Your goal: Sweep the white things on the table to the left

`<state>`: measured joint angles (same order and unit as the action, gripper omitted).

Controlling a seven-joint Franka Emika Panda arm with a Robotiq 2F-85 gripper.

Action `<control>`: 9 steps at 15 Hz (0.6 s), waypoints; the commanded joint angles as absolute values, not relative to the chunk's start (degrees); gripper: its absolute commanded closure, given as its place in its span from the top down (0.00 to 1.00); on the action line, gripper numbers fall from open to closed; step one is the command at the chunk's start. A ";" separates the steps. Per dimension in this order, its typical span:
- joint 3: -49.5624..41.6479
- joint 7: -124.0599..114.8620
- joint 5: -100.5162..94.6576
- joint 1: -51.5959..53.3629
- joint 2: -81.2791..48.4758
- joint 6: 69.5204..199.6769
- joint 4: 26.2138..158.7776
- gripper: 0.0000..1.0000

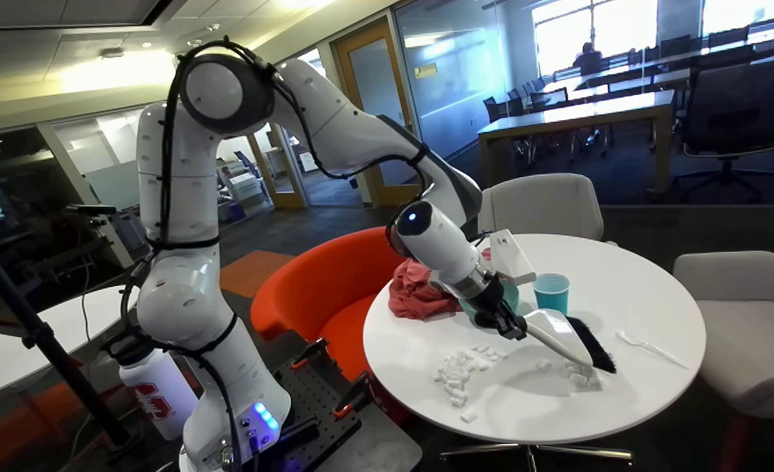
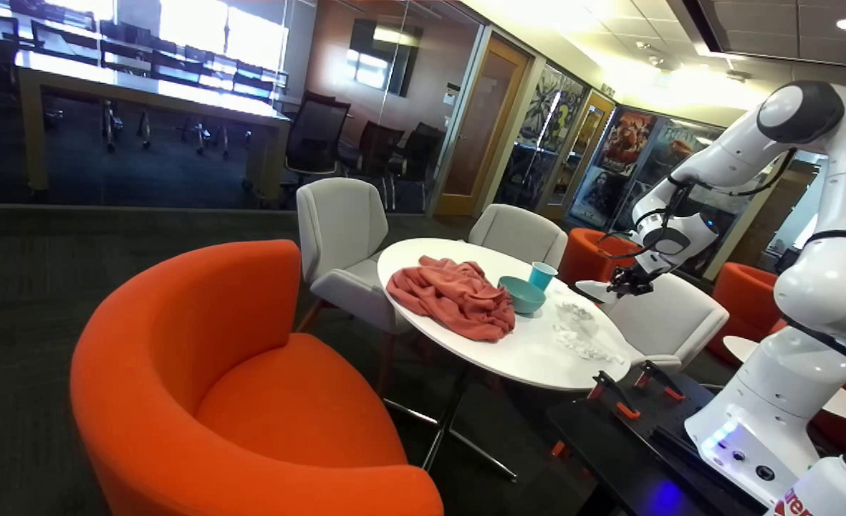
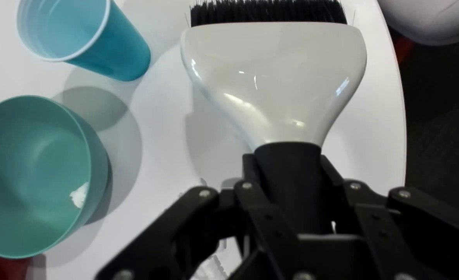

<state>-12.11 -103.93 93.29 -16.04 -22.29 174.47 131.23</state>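
Note:
The white things are tiny crumb-like pieces on the round white table (image 1: 406,357). One loose group of white pieces (image 1: 455,377) lies on the robot's side, and another group (image 1: 582,375) lies partly under the brush; they also show in an exterior view (image 2: 577,337). My gripper (image 1: 520,326) is shut on the black handle of a white brush (image 1: 554,331) with black bristles. In the wrist view the gripper (image 3: 287,167) grips the handle, and the brush (image 3: 276,74) points away with bristles at the far end. The brush is held above the table, tilted.
A teal bowl (image 3: 39,155) with a white piece inside and a blue cup (image 3: 116,50) stand beside the brush. A red cloth (image 2: 458,297) lies by the bowl. A white plastic fork (image 1: 652,347) lies near the edge. Orange (image 1: 321,288) and grey (image 1: 544,203) chairs surround the table.

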 commanded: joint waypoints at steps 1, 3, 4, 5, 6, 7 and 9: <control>-12.26 -106.25 90.67 -16.37 -28.20 174.38 125.33 0.14; -12.34 -107.72 89.19 -16.20 -30.65 174.76 123.35 0.14; -12.37 -108.44 88.53 -16.08 -31.62 174.87 122.58 0.14; -12.37 -109.49 87.61 -15.92 -32.59 174.82 121.98 0.14; -12.38 -110.64 86.40 -15.69 -33.37 174.62 121.73 0.14; -12.44 -112.18 85.07 -15.24 -33.97 174.85 121.96 0.14; -12.73 -115.61 82.16 -14.10 -34.25 174.99 123.67 0.14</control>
